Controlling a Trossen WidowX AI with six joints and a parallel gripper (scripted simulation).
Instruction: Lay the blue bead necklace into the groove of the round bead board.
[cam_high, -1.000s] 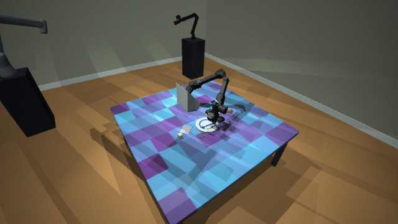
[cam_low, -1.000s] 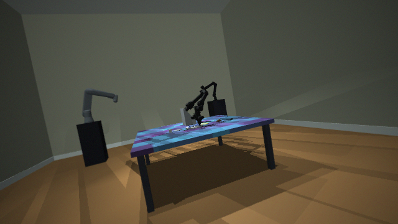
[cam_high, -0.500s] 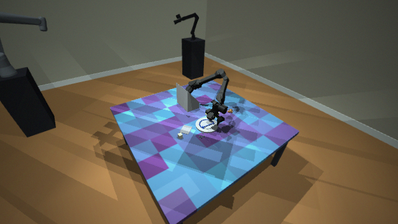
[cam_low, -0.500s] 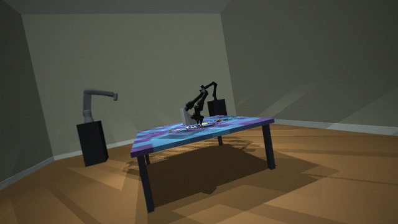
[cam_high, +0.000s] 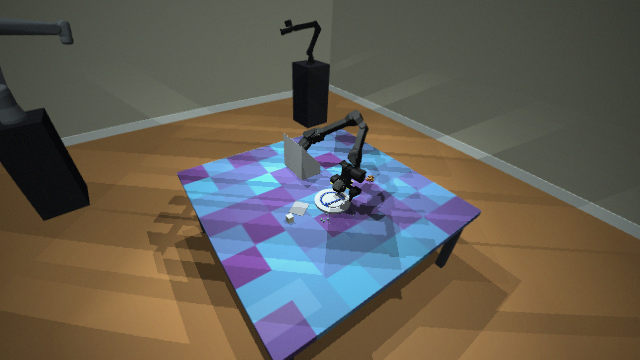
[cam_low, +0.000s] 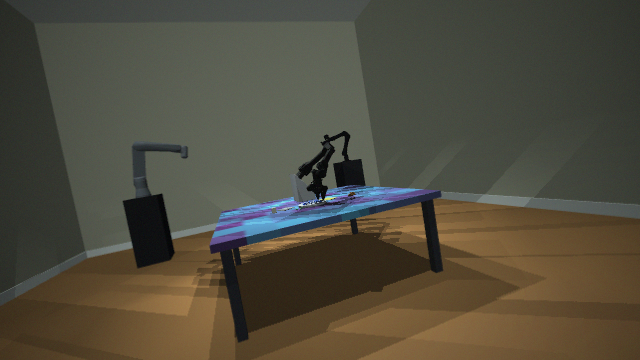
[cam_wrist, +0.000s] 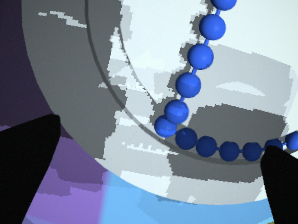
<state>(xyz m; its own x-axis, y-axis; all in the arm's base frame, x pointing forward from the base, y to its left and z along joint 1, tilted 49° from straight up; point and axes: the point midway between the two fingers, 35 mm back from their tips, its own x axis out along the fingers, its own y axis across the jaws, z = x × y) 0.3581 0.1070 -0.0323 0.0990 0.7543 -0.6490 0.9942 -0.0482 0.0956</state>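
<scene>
The round white bead board (cam_high: 334, 210) (cam_wrist: 65, 65) lies on the table. The blue bead necklace (cam_high: 325, 204) (cam_wrist: 200, 57) rests on it. In the wrist view one run of beads crosses the board's inner face in a nearly straight line, bends sharply at the groove, then runs right along the groove's curve. The groove left of that bend shows no beads. My gripper (cam_high: 347, 193) (cam_low: 320, 199) (cam_wrist: 166, 141) is open and empty, low over the board's edge. The bend lies between its fingertips in the wrist view; the right fingertip overlaps beads there. The arm hides part of the board in the top view.
A grey upright panel (cam_high: 301, 161) stands behind the board. A white flat piece (cam_high: 299, 208), a small pale cube (cam_high: 289, 218) and tiny bits (cam_high: 323, 220) lie near it. A small orange object (cam_high: 370, 178) lies beyond the gripper. Two other arms stand on pedestals off the table.
</scene>
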